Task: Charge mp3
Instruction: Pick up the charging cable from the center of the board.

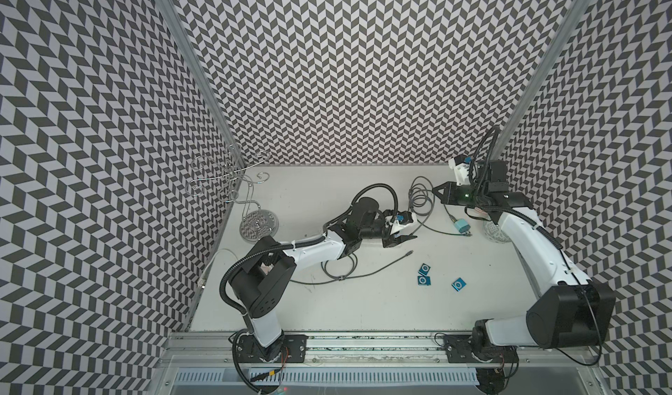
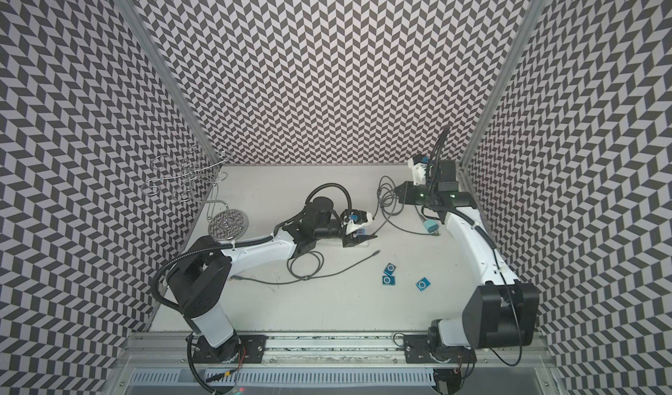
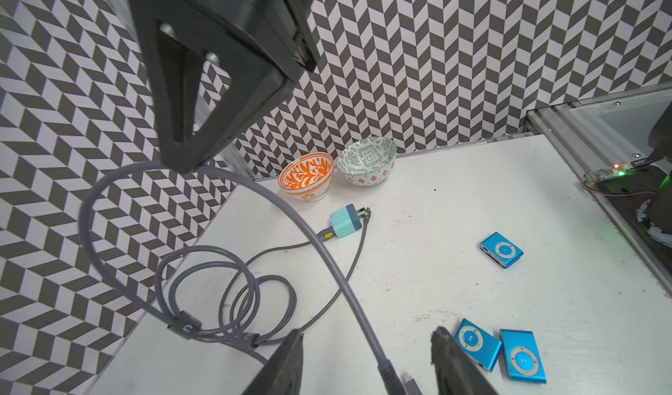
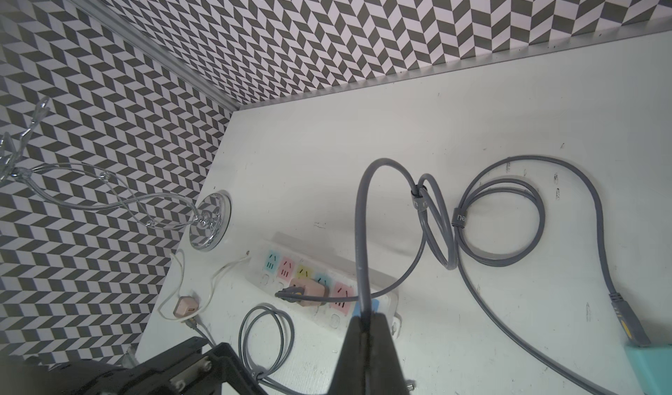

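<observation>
**Right pincer** (image 4: 365, 324): clenched on a grey cable (image 4: 360, 237), holding a loop of it above the table (image 4: 472, 102).

**Left pincer** (image 3: 367, 338): released. Its jaws stand apart on either side of the cable's plug end (image 3: 389, 369), apparently not touching it.

**Step, as judged:** passing the plug end to the left pincer.

**Next move calls for:** closing squarely just behind the connector, then carrying it to a player's port.

**Task's thing:** three small blue players with white control rings, lying flat on the table and unconnected.
- The nearest mp3 player (image 3: 476, 344) lies just beside the left pincer.
- The second mp3 player (image 3: 523, 355) seemingly touches it.
- The third mp3 player (image 3: 502, 249) lies apart.
</observation>
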You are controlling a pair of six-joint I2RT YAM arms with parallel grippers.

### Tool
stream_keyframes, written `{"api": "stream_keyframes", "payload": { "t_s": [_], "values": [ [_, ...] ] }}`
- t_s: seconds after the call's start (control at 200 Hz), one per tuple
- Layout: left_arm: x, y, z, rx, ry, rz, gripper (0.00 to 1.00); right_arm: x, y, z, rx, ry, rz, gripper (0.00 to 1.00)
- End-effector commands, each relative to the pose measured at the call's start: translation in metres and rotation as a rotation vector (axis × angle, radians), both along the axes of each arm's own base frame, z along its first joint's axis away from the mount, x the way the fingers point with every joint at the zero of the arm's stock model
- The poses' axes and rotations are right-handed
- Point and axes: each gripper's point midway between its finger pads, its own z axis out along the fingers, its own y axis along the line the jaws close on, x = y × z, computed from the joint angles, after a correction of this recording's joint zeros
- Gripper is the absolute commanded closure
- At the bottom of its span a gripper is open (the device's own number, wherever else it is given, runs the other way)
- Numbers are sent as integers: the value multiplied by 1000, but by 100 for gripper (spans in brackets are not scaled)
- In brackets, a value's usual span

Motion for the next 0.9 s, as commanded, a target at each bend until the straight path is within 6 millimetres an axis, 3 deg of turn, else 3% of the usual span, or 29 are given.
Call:
{"api": "stream_keyframes", "payload": {
  "t_s": [0.0,0.17,0.411,0.496,0.701,0.896],
  "values": [
    [-1,-12,-8,30,1,-24,45,3,8,27,4,-85,38,100],
    [19,-19,-21,65,13,44,52,3,14,37,5,-107,50,100],
    [20,-24,-19,50,23,36,68,2,22,39,-1,-122,66,100],
    [16,-24,-13,44,34,14,66,2,22,39,-20,-129,61,100],
    [8,-20,-7,63,42,-14,46,5,17,38,-77,-149,28,100],
    [16,-23,-5,66,49,12,52,5,24,46,-59,-186,34,100]
  ]
}}
